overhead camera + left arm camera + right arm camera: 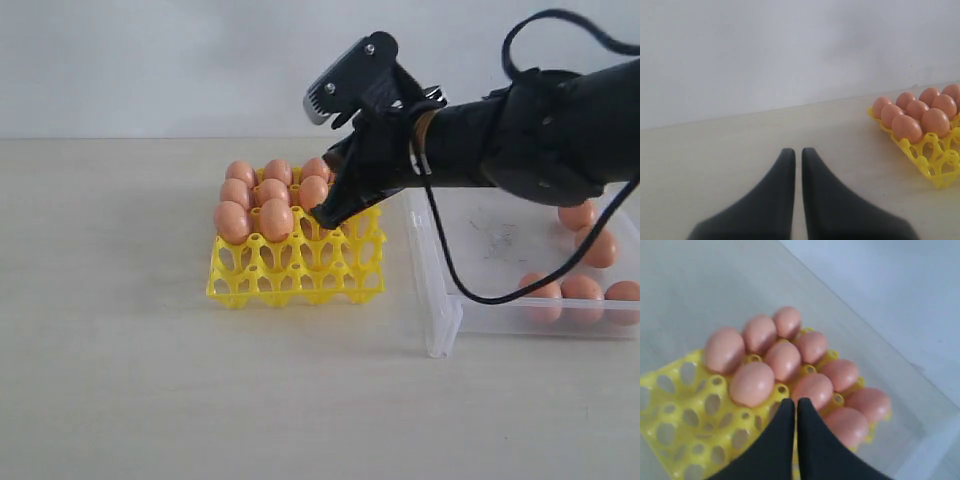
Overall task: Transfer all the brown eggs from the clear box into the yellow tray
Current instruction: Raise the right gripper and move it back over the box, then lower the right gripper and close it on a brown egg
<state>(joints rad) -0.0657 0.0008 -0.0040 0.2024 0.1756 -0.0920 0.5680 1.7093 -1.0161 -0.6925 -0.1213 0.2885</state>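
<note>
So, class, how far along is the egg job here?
Done: ten eggs sit in the tray. In hand: nothing; the right gripper hangs shut and empty over the tray. Left: at least five eggs lie in the box, and the tray's front cups are bare.

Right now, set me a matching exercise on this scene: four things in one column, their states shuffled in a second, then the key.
1. bright yellow plastic egg tray
2. clear shallow plastic box
3. right black pincer
4. left black pincer

A. shut, holding nothing, tips down at the tray
B. far cups filled, near cups empty in the exterior view
C. shut over the pale table, tray off to one side
D. holds a few brown oval eggs towards one end

Pairs: 1-B, 2-D, 3-A, 4-C
</note>
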